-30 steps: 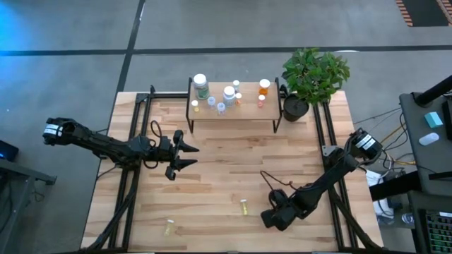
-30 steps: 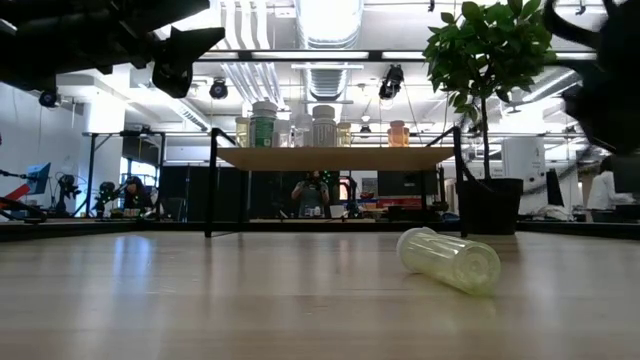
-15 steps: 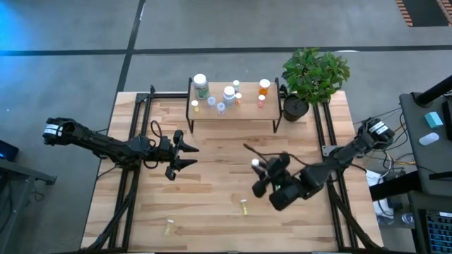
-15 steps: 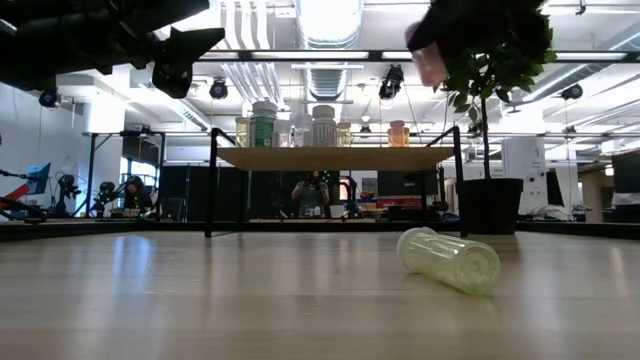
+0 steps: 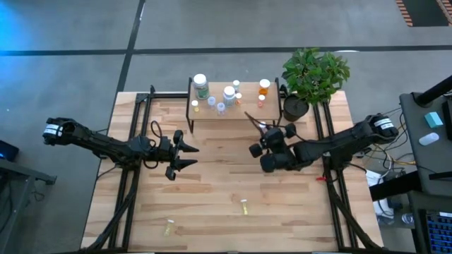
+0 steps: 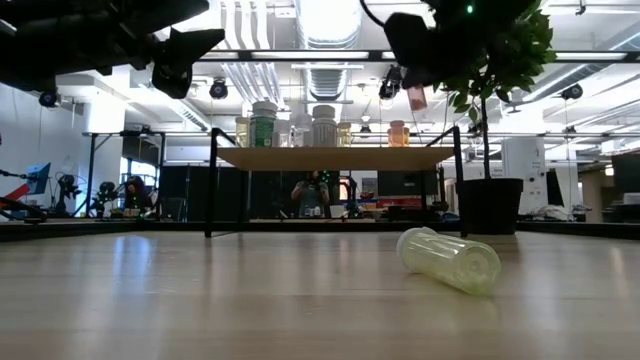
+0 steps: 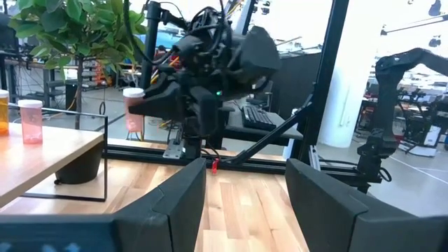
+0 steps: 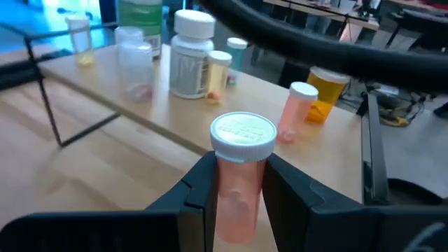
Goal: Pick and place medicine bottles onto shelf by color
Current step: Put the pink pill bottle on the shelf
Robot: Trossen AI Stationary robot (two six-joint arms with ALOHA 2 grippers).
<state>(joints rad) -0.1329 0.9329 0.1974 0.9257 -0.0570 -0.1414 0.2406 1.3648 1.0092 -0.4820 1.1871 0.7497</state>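
held bottle: a pink-orange medicine bottle with a white cap, upright between the right gripper's fingers, in the air just in front of the shelf's right end.
right gripper: its two fingers are clamped on the sides of the pink-orange bottle; in the high view it sits just off the shelf's front right corner.
shelf: a light wooden board on thin black legs at the table's far edge, with a potted plant just to its right.
bottles on the shelf: a green-labelled bottle with a white cap at the far left; a white bottle near the middle with small clear vials beside it; an orange bottle and a small pink bottle side by side toward the right end.
bottles off the shelf: a yellowish vial lies on its side on the table, well in front of the shelf; a second small yellowish one lies farther left, probably also on its side, though it is too small to be sure.
left gripper: fingers spread apart and holding nothing, hanging above the table in front of the shelf's left end, well apart from it.
table: light wood planks with black rails along both sides.
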